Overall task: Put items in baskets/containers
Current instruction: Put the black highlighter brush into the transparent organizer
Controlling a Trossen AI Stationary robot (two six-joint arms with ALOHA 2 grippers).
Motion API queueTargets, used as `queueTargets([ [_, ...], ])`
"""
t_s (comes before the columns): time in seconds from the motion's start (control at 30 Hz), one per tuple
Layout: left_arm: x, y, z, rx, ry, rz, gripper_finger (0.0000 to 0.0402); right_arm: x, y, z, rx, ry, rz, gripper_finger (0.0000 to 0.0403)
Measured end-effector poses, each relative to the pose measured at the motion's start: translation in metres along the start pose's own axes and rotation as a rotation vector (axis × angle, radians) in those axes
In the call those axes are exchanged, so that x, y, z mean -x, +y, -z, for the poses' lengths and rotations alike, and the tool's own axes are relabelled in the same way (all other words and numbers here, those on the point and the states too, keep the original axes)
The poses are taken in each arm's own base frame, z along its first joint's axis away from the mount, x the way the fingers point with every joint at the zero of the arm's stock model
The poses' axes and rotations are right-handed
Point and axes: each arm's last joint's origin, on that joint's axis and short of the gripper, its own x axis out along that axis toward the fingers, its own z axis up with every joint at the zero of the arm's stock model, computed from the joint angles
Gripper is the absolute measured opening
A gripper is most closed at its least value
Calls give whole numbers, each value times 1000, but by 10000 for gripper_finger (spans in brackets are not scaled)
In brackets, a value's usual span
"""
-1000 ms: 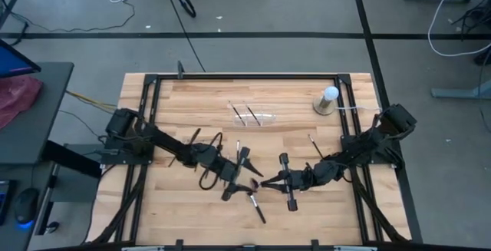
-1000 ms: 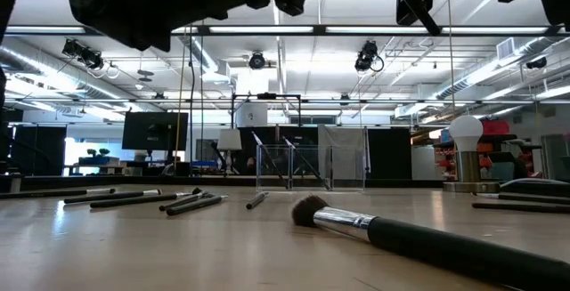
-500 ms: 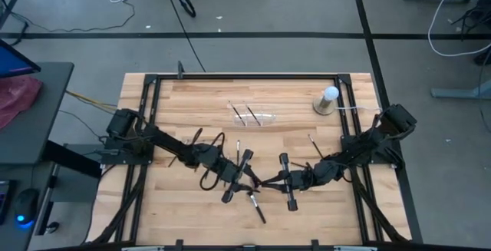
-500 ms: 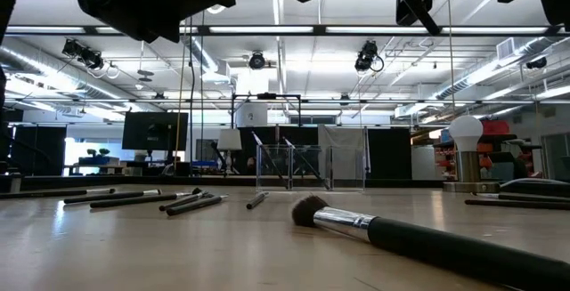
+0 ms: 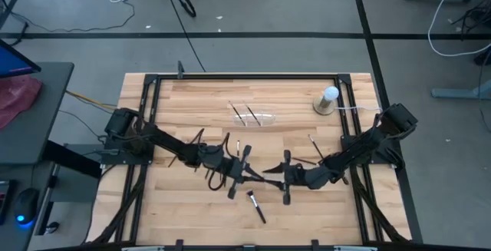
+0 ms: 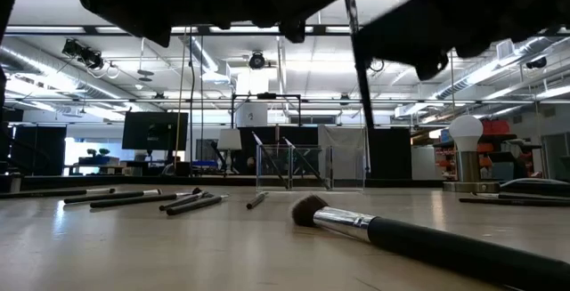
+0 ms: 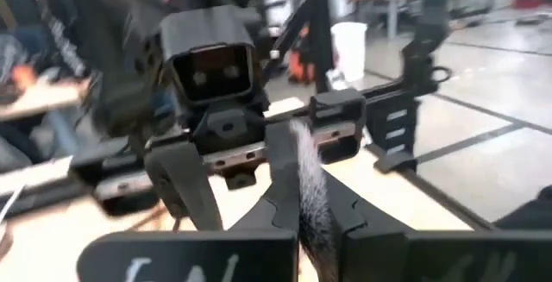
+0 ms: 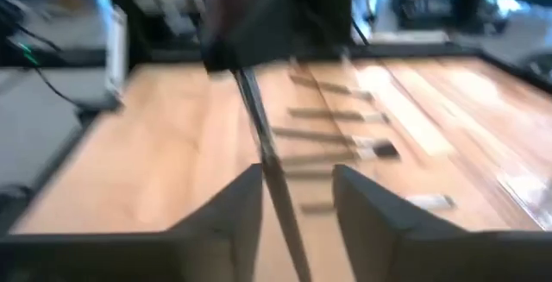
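Clamping one brush [image 7: 304, 197], left gripper [image 5: 247, 173]; right gripper [image 5: 270, 176] spread apart; tray [image 5: 253, 116] holds apparently two brushes.

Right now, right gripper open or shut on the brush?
Open. In its wrist view the right gripper fingers stand apart around the brush, which the shut left gripper holds.

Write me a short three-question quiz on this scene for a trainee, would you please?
1. True or false: two brushes already sit in the clear organiser tray.
2. The right gripper stands open, close to the left gripper. What is the left one shut on? A) a brush B) the tray C) nothing
3. Fill in: the white ball stands near the table's far ___ corner.
Key: 1 true; 2 A; 3 right.
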Motion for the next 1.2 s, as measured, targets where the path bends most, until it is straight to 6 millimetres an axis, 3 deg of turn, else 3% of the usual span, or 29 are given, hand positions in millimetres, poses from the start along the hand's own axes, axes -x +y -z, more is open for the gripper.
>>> queueTargets([
  [0.2, 4, 9, -1, 52, 80, -157, 16, 6, -6, 5, -13, 98, 52, 225],
  [0.4, 6, 27, 3, 177, 88, -203, 10, -2, -4, -4, 15, 58, 158, 228],
  [0.57, 7, 42, 5, 270, 79, -175, 17, -16, -2, -12, 31, 42, 195, 204],
  [0.73, 7, 44, 5, 283, 70, -172, 15, -25, -5, -19, 11, 28, 212, 162],
  [1.03, 7, 43, 5, 267, 72, -171, 27, -27, -8, -21, -26, 22, 225, 23],
  [1.2, 7, 44, 5, 218, 75, -169, 56, -27, -9, -20, -91, 21, 228, 30],
])
